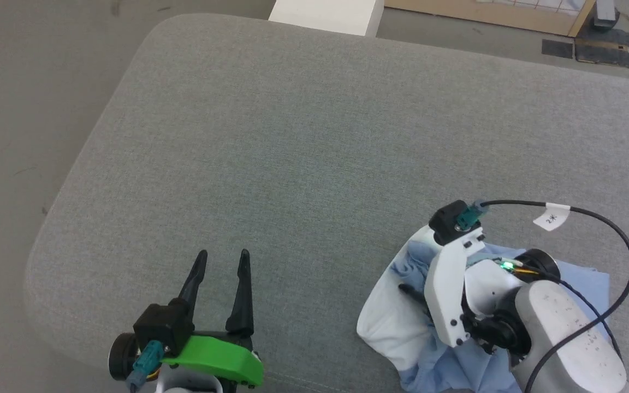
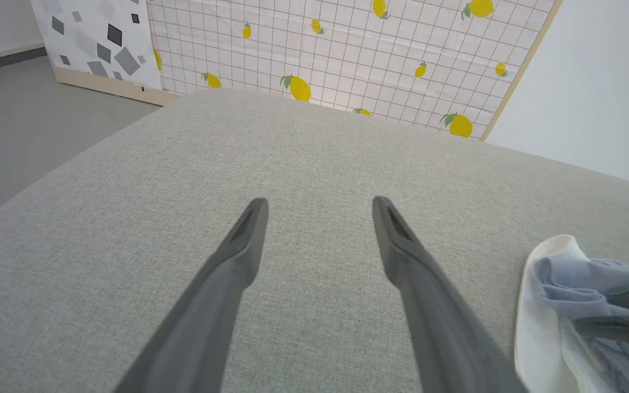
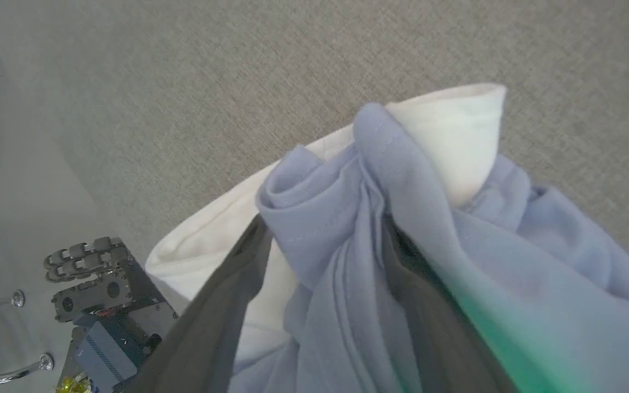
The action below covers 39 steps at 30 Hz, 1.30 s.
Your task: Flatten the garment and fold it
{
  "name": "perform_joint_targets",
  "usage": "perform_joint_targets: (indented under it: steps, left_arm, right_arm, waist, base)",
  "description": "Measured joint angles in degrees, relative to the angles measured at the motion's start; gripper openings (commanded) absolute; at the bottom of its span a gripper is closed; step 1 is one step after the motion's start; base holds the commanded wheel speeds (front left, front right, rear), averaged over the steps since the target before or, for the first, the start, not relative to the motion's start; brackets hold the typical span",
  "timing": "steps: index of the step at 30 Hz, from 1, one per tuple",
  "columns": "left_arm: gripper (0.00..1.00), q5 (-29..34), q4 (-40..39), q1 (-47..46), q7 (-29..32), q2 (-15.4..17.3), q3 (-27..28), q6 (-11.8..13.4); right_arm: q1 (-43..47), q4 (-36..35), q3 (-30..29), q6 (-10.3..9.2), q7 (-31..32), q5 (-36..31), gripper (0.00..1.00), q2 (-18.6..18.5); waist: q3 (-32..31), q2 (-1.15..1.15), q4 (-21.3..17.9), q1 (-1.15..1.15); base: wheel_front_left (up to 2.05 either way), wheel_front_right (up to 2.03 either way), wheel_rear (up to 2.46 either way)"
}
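Lying crumpled near the front edge of the grey bench (image 1: 292,136), toward its right end, the light blue T-shirt (image 1: 445,365) shows a broad patch of white fabric on its left side in the head view; the pale right arm (image 1: 560,327) reaches down onto it, its wrist covering the middle of the heap. The left gripper (image 1: 223,256) is above bare cushion near the bench's front left corner, well apart from the shirt, its two dark fingers spread and holding nothing. From the left wrist view, the same fingers (image 2: 238,256) stand wide apart over plain grey cloth, the T-shirt (image 2: 560,284) bunched at the right edge of the view, with a lemon-printed screen (image 2: 347,54) beyond the bench's far edge. In the right wrist view, the right gripper (image 3: 322,218) has its fingers parted as well, sunk into the shirt: a rumpled ridge of blue cloth (image 3: 347,180) lies loosely between them and drapes over the right one, with white fabric behind.
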Motion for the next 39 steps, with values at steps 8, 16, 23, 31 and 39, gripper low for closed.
perform_joint_targets:
  steps: [8,16,23,31,39]
  left_arm:
    - [1.0,0.3,0.2,0.1,0.0,0.2,1.5,-0.5]
    - [1.0,0.3,-1.3,1.1,0.0,0.9,2.7,-0.4]
    - [1.0,0.5,-3.3,1.6,0.0,2.2,3.0,0.0]
    - [1.0,0.9,-5.3,2.4,1.1,3.2,2.8,0.2]
    - [1.0,2.0,-7.1,2.5,2.8,4.3,2.6,0.9]
  right_arm:
    - [-0.3,-7.2,-3.6,0.0,-2.4,5.0,1.0,-0.9]
    - [6.3,-17.6,-16.2,0.0,-10.6,4.8,1.0,-4.8]
    - [16.4,-20.4,-26.8,0.0,-13.3,2.9,1.0,-4.2]
    - [22.9,-17.1,-29.7,0.0,-12.7,3.3,1.0,-1.7]
    - [22.3,-10.9,-29.4,0.0,-11.7,3.7,1.0,-0.1]
  waist:
    - [-1.3,0.0,-2.9,0.0]
    - [-2.0,0.0,-7.0,0.0]
    - [-1.4,0.0,-9.5,0.0]
    - [-0.2,0.0,-10.0,0.0]
    - [0.3,0.0,-8.5,0.0]
  base:
    - [0.0,0.0,0.0]
    - [0.0,0.0,0.0]
    - [0.0,0.0,0.0]
    - [0.0,0.0,0.0]
    - [0.0,0.0,0.0]
